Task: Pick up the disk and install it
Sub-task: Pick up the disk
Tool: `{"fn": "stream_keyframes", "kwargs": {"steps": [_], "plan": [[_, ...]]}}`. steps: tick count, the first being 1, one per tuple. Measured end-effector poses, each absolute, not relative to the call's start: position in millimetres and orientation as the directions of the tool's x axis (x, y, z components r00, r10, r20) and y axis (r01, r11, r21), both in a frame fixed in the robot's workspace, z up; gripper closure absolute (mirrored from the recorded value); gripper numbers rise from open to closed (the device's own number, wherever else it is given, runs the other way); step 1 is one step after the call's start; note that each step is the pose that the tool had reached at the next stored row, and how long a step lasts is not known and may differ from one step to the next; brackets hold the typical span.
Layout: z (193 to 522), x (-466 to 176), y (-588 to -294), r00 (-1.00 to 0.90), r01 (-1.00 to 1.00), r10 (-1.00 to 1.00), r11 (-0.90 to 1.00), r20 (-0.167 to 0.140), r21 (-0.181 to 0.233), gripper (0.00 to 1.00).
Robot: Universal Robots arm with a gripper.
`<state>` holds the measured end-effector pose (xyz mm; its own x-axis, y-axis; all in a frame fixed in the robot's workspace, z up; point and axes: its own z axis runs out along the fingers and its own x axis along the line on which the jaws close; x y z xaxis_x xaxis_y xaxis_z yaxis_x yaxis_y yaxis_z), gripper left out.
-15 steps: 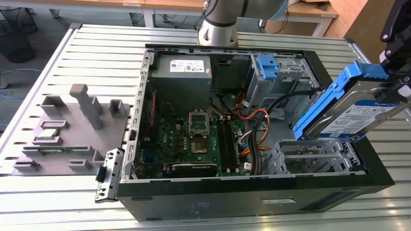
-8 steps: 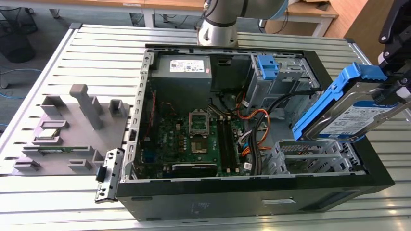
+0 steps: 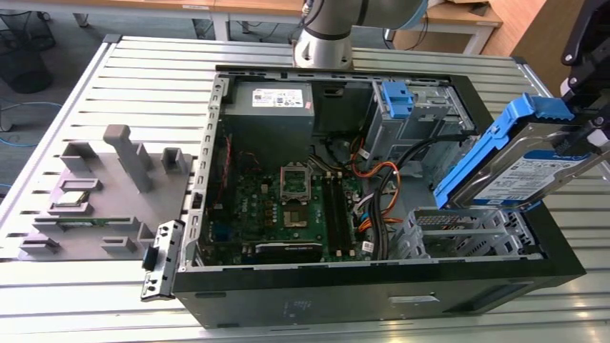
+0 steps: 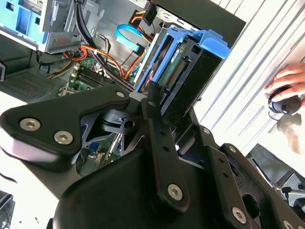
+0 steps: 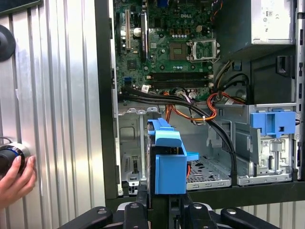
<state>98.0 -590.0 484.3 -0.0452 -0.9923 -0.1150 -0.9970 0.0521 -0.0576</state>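
Note:
The disk (image 3: 522,170) is a silver-grey drive with a blue-and-white label, framed by a bright blue bracket (image 3: 481,153). It hangs tilted above the open computer case (image 3: 381,286), over the empty metal drive cage (image 3: 467,229) at the exterior view's right. My gripper (image 3: 581,134) is shut on the disk's upper end. In both wrist views the disk (image 4: 183,71) (image 5: 169,162) stands on edge between the black fingers (image 4: 155,119), with the gripper (image 5: 164,207) right behind it. Below the disk lies the bare drive bay floor (image 5: 209,174).
A bare blue bracket (image 3: 396,100) (image 5: 272,123) sits in the far bay. Orange and black cables (image 3: 381,179) run beside the cage, next to the motherboard (image 3: 286,207) and power supply (image 3: 270,100). A grey fixture tray (image 3: 96,186) lies left. A hand (image 5: 16,176) (image 4: 286,81) rests on a black knob.

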Motion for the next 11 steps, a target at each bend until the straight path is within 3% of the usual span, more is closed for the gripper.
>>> {"fn": "stream_keyframes", "kwargs": {"steps": [11], "plan": [[474.0, 98.0, -590.0, -0.045, -0.997, -0.992, 0.052, -0.115, -0.058, 0.65]]}}
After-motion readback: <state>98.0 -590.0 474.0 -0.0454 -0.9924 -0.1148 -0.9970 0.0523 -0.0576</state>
